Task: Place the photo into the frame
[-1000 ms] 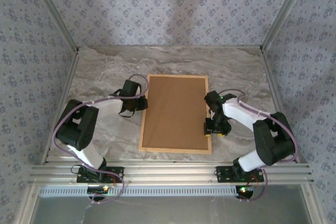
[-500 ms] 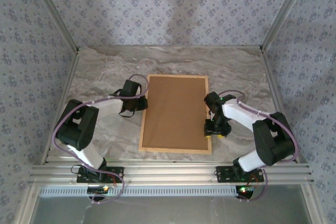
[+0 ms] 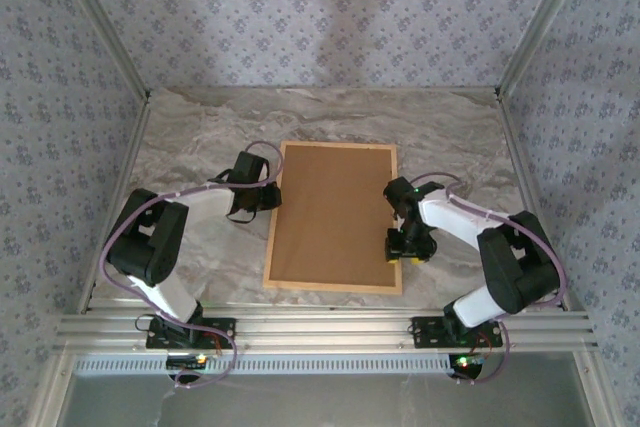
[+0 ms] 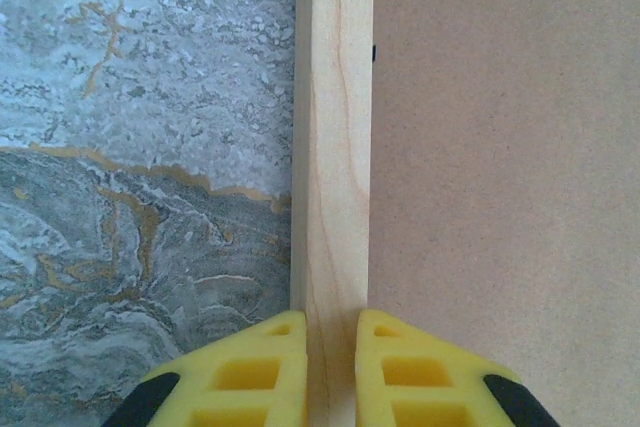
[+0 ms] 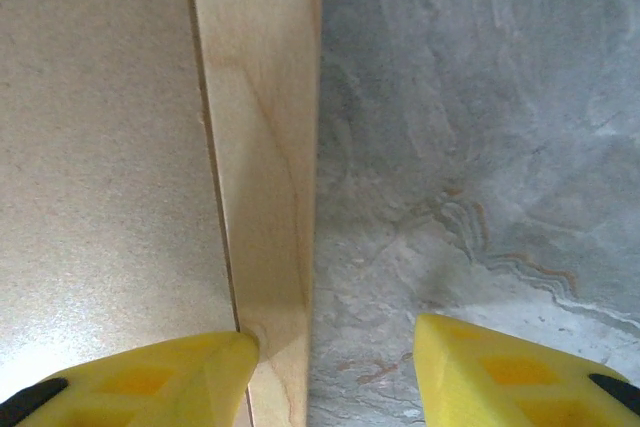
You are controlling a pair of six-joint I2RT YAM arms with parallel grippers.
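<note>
1. The large rectangular light-wood frame (image 3: 333, 288) is laid flat on the grey marbled desk (image 3: 200, 137), filled by a plain brown backing board (image 3: 335, 212); whether the photo lies beneath cannot be told.
2. The left claw (image 4: 331, 322) is held nearly together over the left rail; the right claw (image 5: 335, 342) is spread apart astride the right rail's outer edge.
3. Closing up is judged the step in hand; next, the board probably needs to be pressed home evenly.

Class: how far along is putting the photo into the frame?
Done: the brown backing board lies inside the frame, back up; whether the photo lies beneath, I cannot tell. In hand: the left gripper pinches the frame's left rail; the right gripper straddles the right rail, open. Left: probably turning the frame over.
</note>
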